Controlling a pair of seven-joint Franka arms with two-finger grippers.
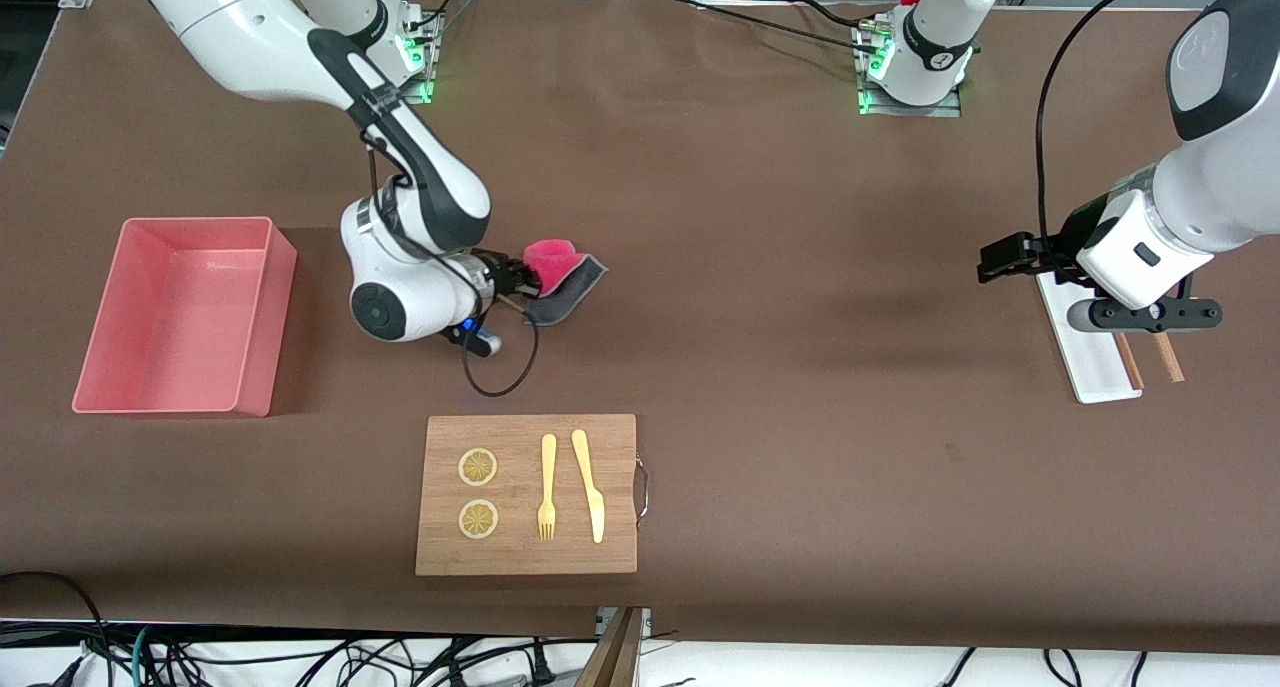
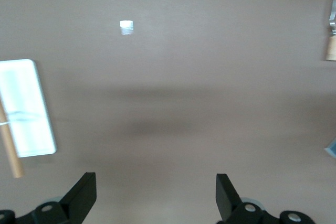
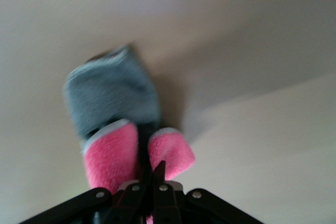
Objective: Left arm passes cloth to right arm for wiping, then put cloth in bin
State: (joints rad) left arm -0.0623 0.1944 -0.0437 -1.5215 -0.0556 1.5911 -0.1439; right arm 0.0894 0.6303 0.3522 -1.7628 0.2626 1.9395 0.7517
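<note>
We see the right gripper [image 1: 520, 275] clenched on the cloth [image 1: 560, 272] above the tabletop [image 1: 760, 227], while the left gripper [image 1: 1003, 258] moves spread wide over bare table beside the white tray [image 1: 1085, 352].

Even, bright overhead light is seen in the front view, with soft shadows cast toward three o'clock of the pink rectangular plastic bin [image 1: 180, 312]. Glare washes out the flat white tray [image 2: 25, 108] in the left wrist view. The pink-and-grey folded cloth [image 3: 113, 111] is rendered blurred.
</note>
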